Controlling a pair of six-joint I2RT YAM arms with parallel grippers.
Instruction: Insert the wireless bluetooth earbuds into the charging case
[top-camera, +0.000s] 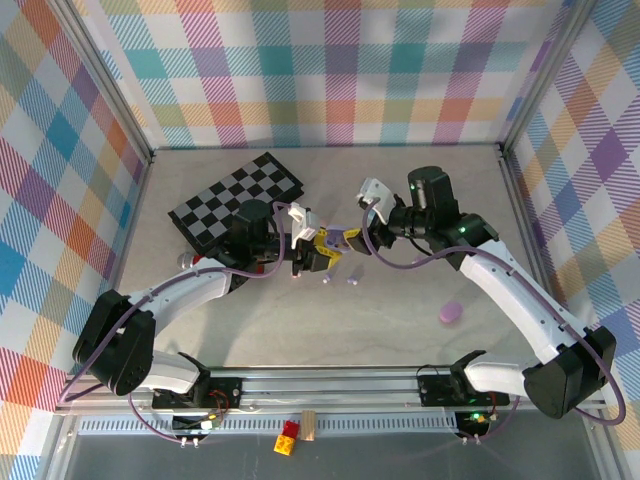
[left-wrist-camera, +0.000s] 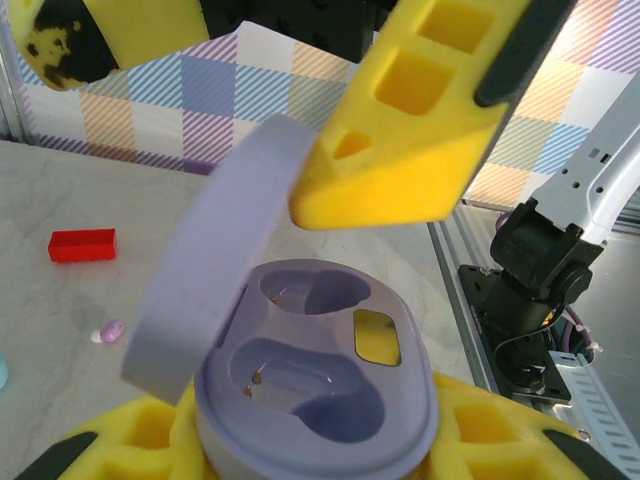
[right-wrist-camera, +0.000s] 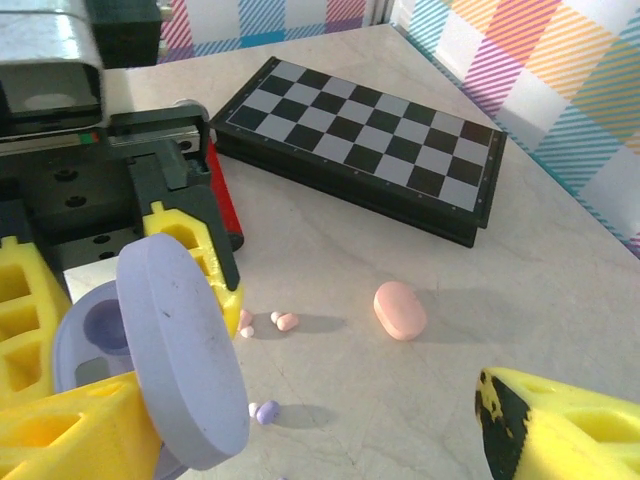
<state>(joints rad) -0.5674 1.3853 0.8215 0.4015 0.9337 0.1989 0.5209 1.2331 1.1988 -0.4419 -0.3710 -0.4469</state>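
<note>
your left tool (left-wrist-camera: 315, 445) grips the purple charging case (left-wrist-camera: 320, 395), lid (left-wrist-camera: 215, 270) up, both sockets empty. your right tool (right-wrist-camera: 320, 430) is spread wide beside that lid. next, pick the purple earbud (right-wrist-camera: 266, 411) off the bench (right-wrist-camera: 530, 300) nearby; bare room surrounds it, and the chessboard (right-wrist-camera: 360, 130) sits a short way off.

place: robot lab cell | evidence: plaid backdrop walls (top-camera: 330, 70); aluminium frame (top-camera: 115, 85); mounting rail (top-camera: 330, 380)

Open purple case (left-wrist-camera: 405, 420) (earbuds (right-wrist-camera: 284, 321) outside)
</note>
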